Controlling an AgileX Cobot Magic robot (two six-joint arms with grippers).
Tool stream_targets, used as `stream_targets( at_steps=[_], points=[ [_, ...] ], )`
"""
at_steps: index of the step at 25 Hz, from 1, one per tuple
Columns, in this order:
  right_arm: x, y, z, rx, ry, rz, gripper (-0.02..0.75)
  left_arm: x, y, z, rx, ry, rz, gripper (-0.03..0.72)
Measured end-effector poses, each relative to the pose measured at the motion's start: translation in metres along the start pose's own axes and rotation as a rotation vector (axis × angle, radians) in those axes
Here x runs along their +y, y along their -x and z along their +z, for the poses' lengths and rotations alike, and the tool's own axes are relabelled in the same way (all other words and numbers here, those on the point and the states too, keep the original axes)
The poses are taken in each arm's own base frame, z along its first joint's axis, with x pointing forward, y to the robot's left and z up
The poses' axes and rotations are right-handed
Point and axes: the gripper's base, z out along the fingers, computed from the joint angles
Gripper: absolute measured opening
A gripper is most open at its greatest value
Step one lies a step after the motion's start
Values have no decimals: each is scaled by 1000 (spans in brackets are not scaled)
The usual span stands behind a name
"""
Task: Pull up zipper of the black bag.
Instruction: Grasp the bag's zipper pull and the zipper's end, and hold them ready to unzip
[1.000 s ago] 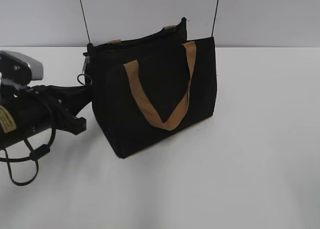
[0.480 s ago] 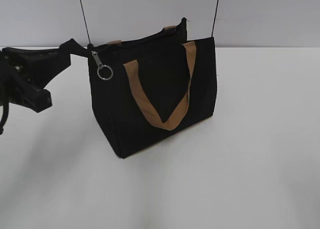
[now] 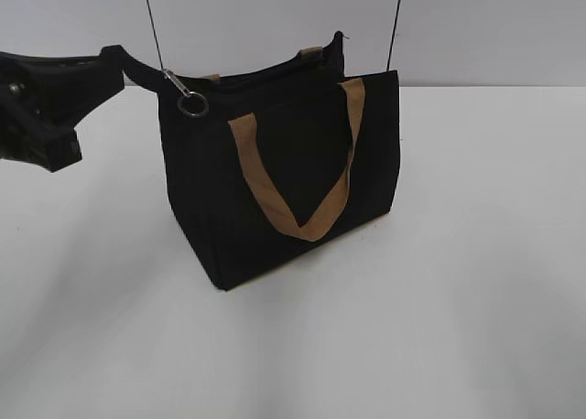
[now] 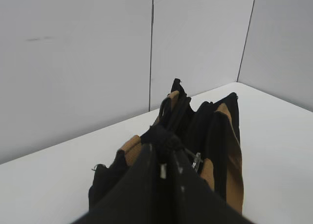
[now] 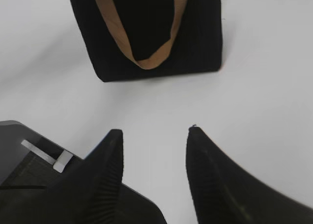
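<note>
The black bag (image 3: 206, 195) stands upright on the white table, its tan handles (image 3: 307, 225) hanging down its front. The silver zipper pull (image 3: 177, 82) with a metal ring (image 3: 192, 105) hangs at the bag's top left corner. My left gripper (image 3: 146, 74) reaches in from the left and is shut on a black fabric lump at that corner. In the left wrist view the closed fingers (image 4: 146, 165) pinch the fabric, and the pull (image 4: 197, 161) lies free just to their right. My right gripper (image 5: 155, 131) is open and empty over the table in front of the bag (image 5: 195, 38).
The white table (image 3: 458, 300) stretches round the bag on all sides. A grey wall (image 3: 476, 26) with thin dark vertical seams stands behind. A dark part of the robot (image 5: 29, 158) shows at the lower left of the right wrist view.
My left gripper has risen from low beside the bag to its top left corner and stayed shut. The pull and ring have swung upward and the corner is tugged left.
</note>
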Motion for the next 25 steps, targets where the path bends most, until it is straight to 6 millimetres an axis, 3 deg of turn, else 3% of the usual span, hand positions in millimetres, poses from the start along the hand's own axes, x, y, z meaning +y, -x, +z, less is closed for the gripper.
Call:
stream_targets(
  at_steps=[13, 20, 25],
  points=[
    [-30, 40, 69, -31, 205, -39, 325, 1, 9, 3, -26, -3, 0, 19],
    [-53, 74, 102, 5, 244, -88, 325, 1, 9, 3, -26, -3, 0, 19],
    [-43, 89, 132, 38, 338, -174, 325, 1, 9, 3, -27, -4, 1, 19]
  ],
)
